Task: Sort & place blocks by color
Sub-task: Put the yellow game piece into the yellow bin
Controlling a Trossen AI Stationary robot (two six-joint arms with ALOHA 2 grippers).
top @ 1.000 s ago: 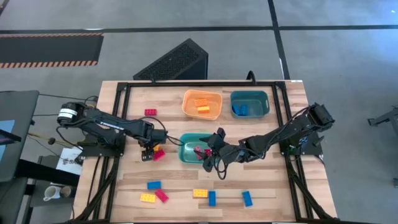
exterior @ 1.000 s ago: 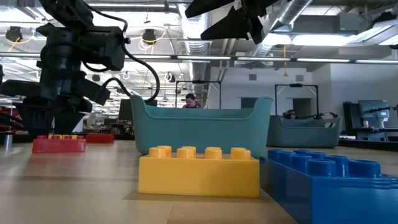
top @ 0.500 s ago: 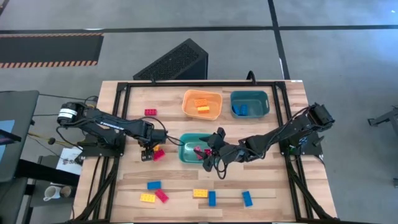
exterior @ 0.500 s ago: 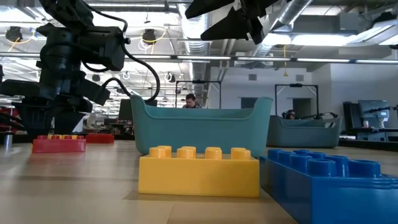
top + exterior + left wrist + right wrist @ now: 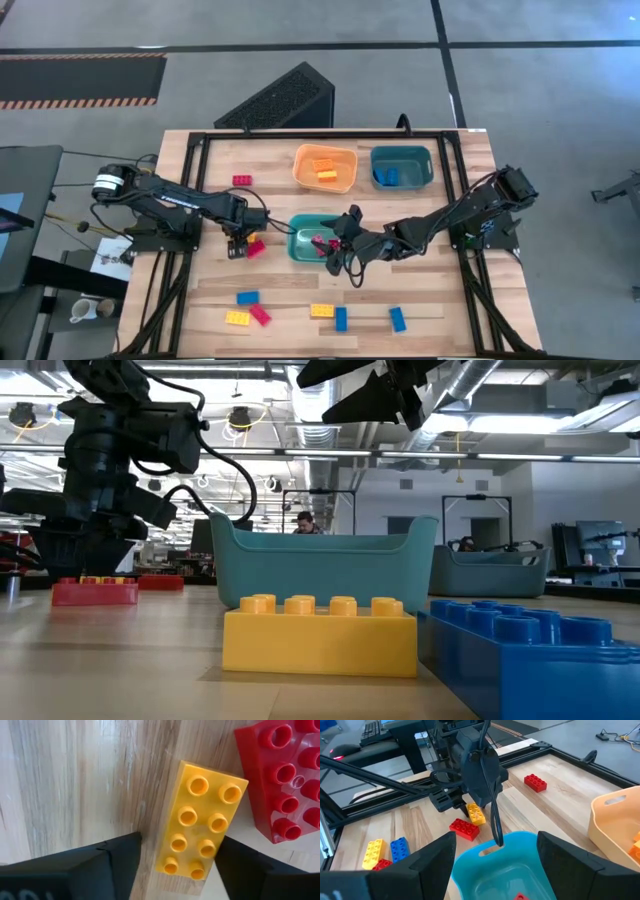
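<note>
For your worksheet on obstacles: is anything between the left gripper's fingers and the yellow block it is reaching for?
Nothing visible. The left gripper is open, a finger on either side of the yellow block on the table. A red block lies beside it, outside the fingers.

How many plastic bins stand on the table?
3: an orange bin and a teal bin side by side at the far edge, and a second teal bin nearer the centre.
</note>
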